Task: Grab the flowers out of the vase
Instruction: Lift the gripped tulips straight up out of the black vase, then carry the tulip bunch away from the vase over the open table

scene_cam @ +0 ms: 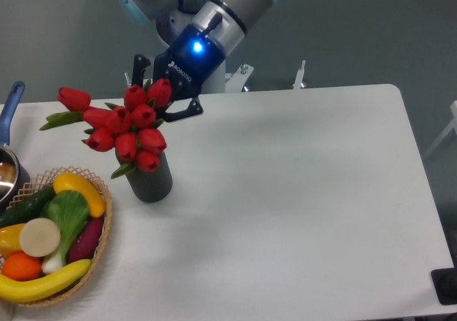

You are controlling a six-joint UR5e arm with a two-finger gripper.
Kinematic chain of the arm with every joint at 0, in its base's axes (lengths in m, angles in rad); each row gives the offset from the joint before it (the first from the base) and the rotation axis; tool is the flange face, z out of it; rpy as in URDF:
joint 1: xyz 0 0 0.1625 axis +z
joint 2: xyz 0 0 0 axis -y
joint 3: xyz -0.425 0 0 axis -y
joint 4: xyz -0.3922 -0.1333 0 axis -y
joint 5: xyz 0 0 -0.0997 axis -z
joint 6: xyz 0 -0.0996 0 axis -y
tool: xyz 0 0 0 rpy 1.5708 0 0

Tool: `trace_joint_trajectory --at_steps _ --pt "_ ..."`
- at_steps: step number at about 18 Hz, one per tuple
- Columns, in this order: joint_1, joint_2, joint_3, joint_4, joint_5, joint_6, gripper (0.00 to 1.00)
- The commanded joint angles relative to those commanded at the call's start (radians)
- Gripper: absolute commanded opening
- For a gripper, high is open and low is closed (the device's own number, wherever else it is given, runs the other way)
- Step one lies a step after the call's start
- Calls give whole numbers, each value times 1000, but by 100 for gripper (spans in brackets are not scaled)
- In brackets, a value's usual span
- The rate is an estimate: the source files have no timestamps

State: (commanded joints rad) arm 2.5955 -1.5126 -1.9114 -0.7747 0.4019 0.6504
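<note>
Pot handle [13, 96], blue, pokes in at the far left edge, and below it at about 7 o'clock in the frame sits the wicker basket [106, 225] full of fake fruit and veg. None of that matters for the job, just clutter to stay out of.

Moving right, the flowers [130, 125] are the bunch of red tulip buds, fanned out toward 10 o'clock with one bud and leaf sticking way out left. Their lower buds hang right over the mouth of the vase [150, 180], the dark cylinder standing upright on the white surface [300, 192]. Can't actually see the stems going in, the buds cover that, so I can't say if they've cleared the rim.

At roughly 1 o'clock from the bunch is the hand [158, 101], black with a blue light glowing on the wrist. Its fingers reach in around the top of the bunch from behind and look closed on it, though the actual contact is hidden by the buds.

My read: this is the lift-out step, grip made, pull underway. Next move calls for a straight pull up and clear of the mouth without dragging the vase over.
</note>
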Motion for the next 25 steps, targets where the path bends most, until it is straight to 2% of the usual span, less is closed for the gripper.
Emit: trace_joint_trajectory --at_steps 5,9,12,13,15,18,20,25 --pt "28 26 0 0 -34 -44 0" --pt "66 35 26 0 -71 -107 0" --pt "83 34 40 0 -68 -100 0" --pt "109 32 55 0 -66 -80 0" --pt "141 17 86 0 -60 -32 0" --pt "172 -41 136 0 -38 46 0" --pt "187 -72 166 -2 35 99 0" --pt "201 -123 229 -5 366 144 0"
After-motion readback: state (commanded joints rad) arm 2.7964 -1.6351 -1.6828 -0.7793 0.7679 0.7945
